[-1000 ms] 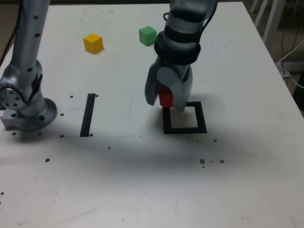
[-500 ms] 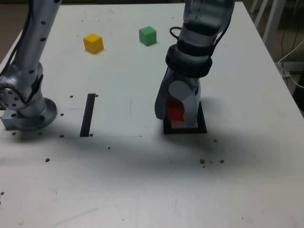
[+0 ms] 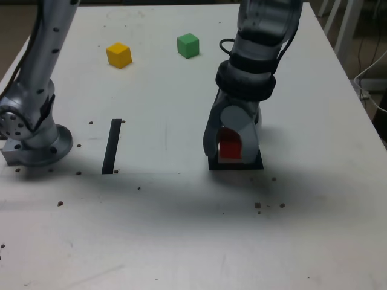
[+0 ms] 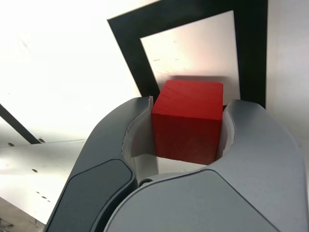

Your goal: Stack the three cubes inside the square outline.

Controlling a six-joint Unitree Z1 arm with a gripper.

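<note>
I hold red cube in closed fingers over outline | unplaced: yellow, green, 11 o'clock

The counter is white and flat, with small dark specks scattered on its near part. The square outline, black with a white centre, lies flat on it and serves here as the landmark. A straight black strip lies flat on the counter well apart from the outline, toward the exterior view's left. The grey base of the arm stands beyond the strip, farther from the outline. The yellow cube and the green cube rest on the counter far behind the outline, apart from each other, the green one nearer to it.
</note>
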